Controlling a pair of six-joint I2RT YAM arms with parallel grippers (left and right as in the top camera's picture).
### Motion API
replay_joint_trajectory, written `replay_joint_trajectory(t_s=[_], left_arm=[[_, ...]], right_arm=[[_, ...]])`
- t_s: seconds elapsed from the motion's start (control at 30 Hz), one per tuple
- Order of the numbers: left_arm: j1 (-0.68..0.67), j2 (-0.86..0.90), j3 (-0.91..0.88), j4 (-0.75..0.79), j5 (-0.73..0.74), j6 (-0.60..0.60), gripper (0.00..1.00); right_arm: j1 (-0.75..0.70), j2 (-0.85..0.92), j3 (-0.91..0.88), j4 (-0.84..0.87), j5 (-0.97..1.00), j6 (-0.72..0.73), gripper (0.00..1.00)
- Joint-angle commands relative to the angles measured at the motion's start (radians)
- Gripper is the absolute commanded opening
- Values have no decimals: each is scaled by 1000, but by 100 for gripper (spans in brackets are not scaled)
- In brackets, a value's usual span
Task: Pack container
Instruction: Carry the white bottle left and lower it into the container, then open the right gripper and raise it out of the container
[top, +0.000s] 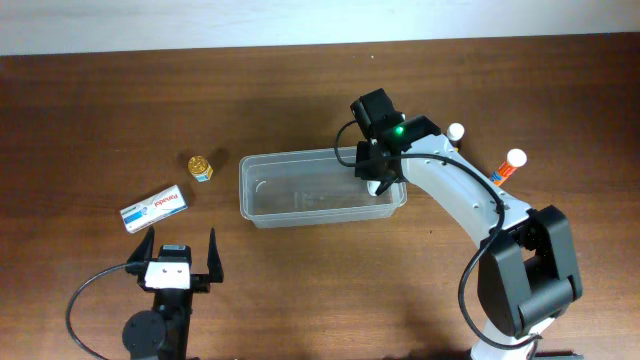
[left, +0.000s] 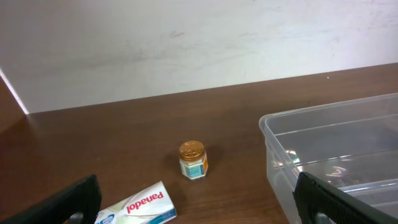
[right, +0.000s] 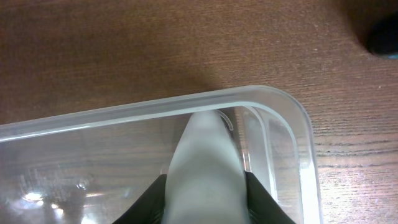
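Container (top: 290, 200) sits mid-counter (top: 90, 110), long side running left-right. Right claw (right: 205, 186) is over its right end, closed around a pale blurred item (right: 204, 146) that reaches down inside near the corner; can't tell what it is. Left claw (top: 181, 240) is wide open, holding nothing, at the front left. Beyond it lie a Panadol box (top: 155, 207) and a gold-lidded jar (top: 200, 167). A white-capped bottle (top: 456, 131) and an orange tube (top: 508, 167) lie right of the container.

1 tub (top: 243, 190), jar (top: 200, 166), box (top: 155, 208); 2 btls (top: 510, 165) (top: 456, 130)
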Motion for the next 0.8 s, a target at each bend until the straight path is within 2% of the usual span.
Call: replay_joint_trajectory(t_s=[0.0, 0.23, 0.47, 0.77], left_arm=[[-1, -9, -4, -4, 0, 13, 99], [-1, -9, -4, -4, 0, 13, 99], [-1, -9, -4, -4, 0, 13, 99], [-1, -9, -4, -4, 0, 13, 99]], right_arm=[[7, 15, 1, 6, 20, -12, 36], [7, 8, 30, -7, -8, -61, 51], [7, -40, 144, -100, -17, -101, 66], [4, -63, 380, -299, 9, -127, 70]])
